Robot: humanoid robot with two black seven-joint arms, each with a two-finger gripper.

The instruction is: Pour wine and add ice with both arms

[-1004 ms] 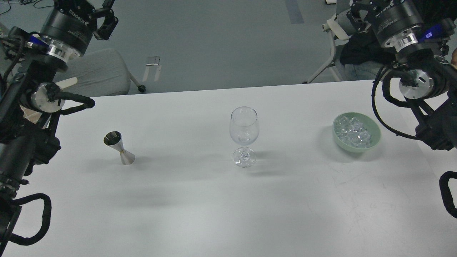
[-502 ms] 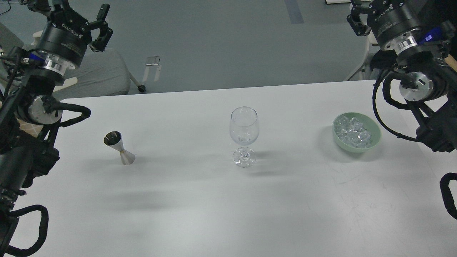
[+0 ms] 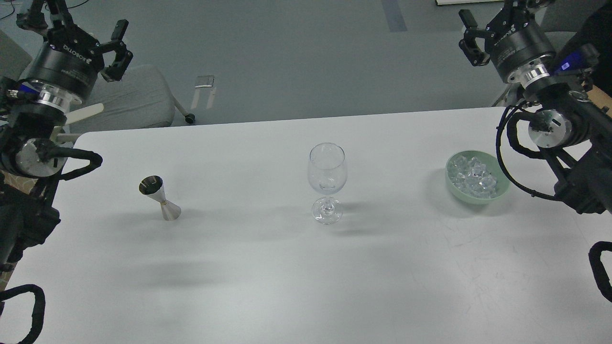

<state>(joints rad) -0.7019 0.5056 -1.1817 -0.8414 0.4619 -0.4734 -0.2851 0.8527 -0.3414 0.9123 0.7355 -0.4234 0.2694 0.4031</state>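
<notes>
An empty clear wine glass stands upright at the table's middle. A steel jigger stands to its left; I cannot tell if it holds wine, and no stream of wine shows. The ice is a heap of clear cubes in a pale green bowl at the right. My left gripper is raised beyond the far left table corner, open and empty, far from the jigger. My right gripper is raised beyond the far right corner, open and empty, behind the bowl.
The white table has its far edge just behind the glass. A grey chair stands past the far left corner. Looped black cables hang from my right arm close beside the bowl.
Both arms have swung: the left gripper moved left and lower in view, the right gripper lower and slightly left, so their spread fingers now show. Glass, jigger and bowl have not moved.
</notes>
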